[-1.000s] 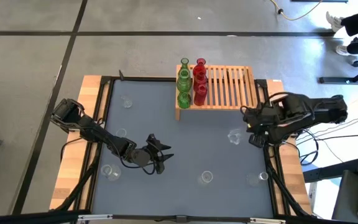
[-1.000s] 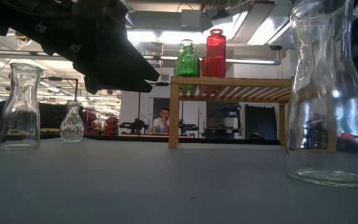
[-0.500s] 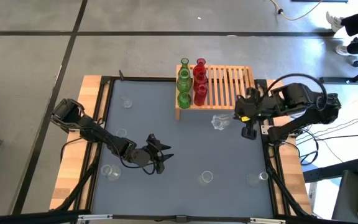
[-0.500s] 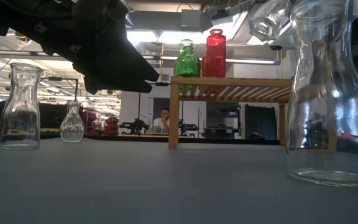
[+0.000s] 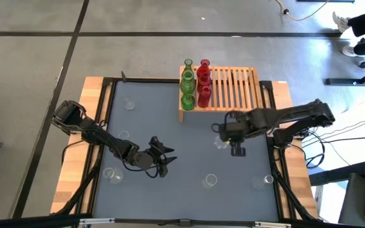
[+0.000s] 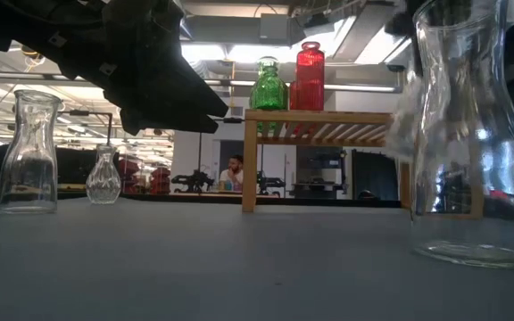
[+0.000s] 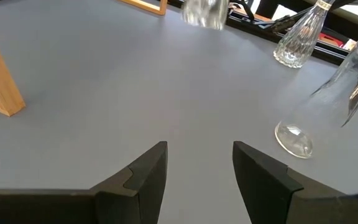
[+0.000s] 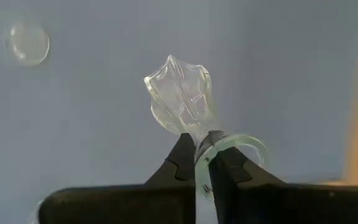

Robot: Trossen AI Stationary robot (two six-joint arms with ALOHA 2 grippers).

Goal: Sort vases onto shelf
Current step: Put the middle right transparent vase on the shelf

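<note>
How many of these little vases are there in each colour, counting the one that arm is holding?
Green vases: 3, on the shelf
Red vases: 3, on the shelf
Clear vases: 6, one held by the right gripper
Total: 12

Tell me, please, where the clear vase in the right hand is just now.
In the high view, the clear vase hangs in the right hand, just in front of the shelf, right of centre.
</note>
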